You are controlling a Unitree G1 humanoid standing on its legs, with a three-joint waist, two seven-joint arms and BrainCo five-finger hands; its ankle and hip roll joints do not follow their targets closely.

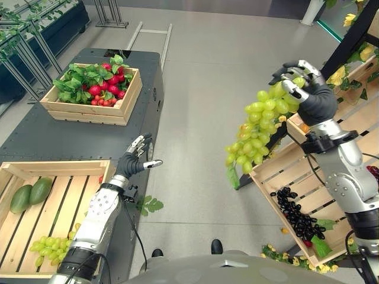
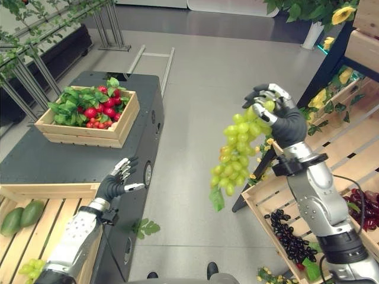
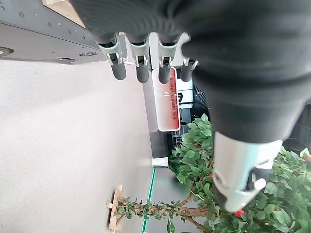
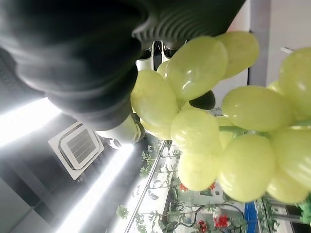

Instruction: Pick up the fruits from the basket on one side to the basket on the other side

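Above the open floor between the counter point(image 1: 35, 139) and right crate point(image 1: 308, 189), the right hand point(image 1: 311, 94) grasps hanging green grapes point(image 1: 260, 127) in curled fingers. Left hand point(image 1: 135, 161), fingers straight, hovers past the left crate's point(image 1: 71, 167) edge

Pale yellow-green grapes point(image 1: 260, 127) hang upper right from the dark-covered right hand point(image 1: 308, 89); red radishes point(image 1: 106, 89) with green leaves fill the light wooden crate point(image 1: 89, 112) upper left, glossy black grapes point(image 1: 296, 216) lower right, dark grey bench point(image 1: 41, 139)
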